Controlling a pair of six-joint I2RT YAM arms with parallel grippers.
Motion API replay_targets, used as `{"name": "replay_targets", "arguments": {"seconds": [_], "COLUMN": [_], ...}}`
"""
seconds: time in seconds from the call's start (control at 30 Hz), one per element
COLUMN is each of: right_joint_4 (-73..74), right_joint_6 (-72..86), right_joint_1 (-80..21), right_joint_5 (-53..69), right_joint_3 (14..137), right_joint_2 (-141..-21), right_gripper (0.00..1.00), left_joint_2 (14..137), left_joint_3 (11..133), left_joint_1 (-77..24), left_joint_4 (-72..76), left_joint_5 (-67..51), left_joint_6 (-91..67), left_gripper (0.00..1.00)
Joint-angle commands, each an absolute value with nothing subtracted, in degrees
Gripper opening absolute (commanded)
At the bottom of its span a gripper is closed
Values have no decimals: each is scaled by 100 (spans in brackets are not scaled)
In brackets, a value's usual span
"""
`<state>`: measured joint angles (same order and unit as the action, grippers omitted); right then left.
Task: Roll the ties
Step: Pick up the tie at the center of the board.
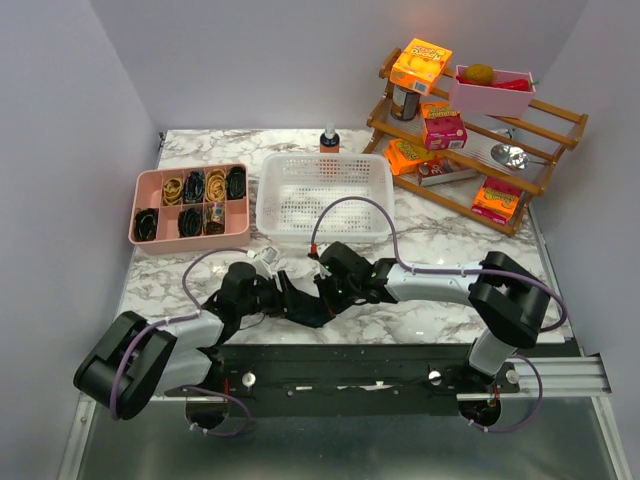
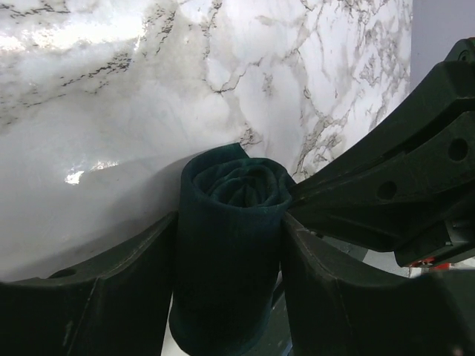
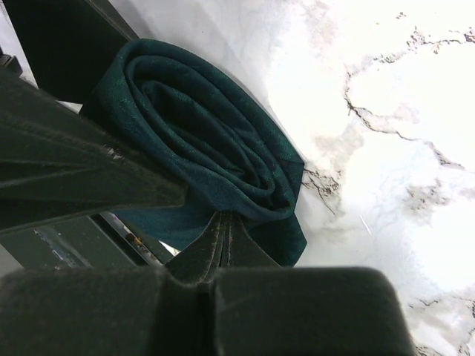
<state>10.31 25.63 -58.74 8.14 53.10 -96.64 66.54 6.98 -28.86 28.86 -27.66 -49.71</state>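
Left pincer [image 2: 228,226] clasps the dark teal rolled fabric necktie [image 2: 231,285] at lower centre; right pincer [image 3: 223,222], clenched, touches its edge. We judge withdrawing it could drag coils loose.

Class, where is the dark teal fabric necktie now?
The necktie sits rolled inside the left hand, the right hand pinching it, front-middle of the marble table.

- Left arm [image 1: 190,335] reaches from lower left to centre; left gripper [image 2: 230,245] fingers press both sides of the rolled tie [image 2: 223,297].
- Right arm [image 1: 440,285] reaches in from the right; right gripper [image 3: 223,226] fingers pressed together, tips tucked into the roll.
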Motion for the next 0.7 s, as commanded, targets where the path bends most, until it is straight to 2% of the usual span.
{"name": "replay_targets", "arguments": {"seconds": [0.0,0.13,0.33,0.57,0.67], "right_joint_4": [1389,1362,1362,1354,1301], "right_joint_6": [2391,2373,2294,2022,1802], "right_joint_1": [-5801,-5792,-5669,-5335,-5107], "right_joint_5": [360,334,220,114,228], "right_joint_3": [5177,5177,5300,5537,5599], "right_joint_2": [-10037,-10011,-9669,-8555,-8131], "right_gripper": [1,1,1,7,14], "left_joint_2": [7013,6961,6373,5757,5494], "left_joint_3": [633,703,940,1448,1844], "left_joint_1": [-2892,-2892,-2892,-2892,-2892], "left_joint_4": [3392,3314,2551,1636,1170], "left_joint_5": [-3076,-3041,-2707,-2382,-2294], "left_joint_6": [-4887,-4834,-4615,-4439,-4316], "left_gripper": [56,43,28,25,24]}}
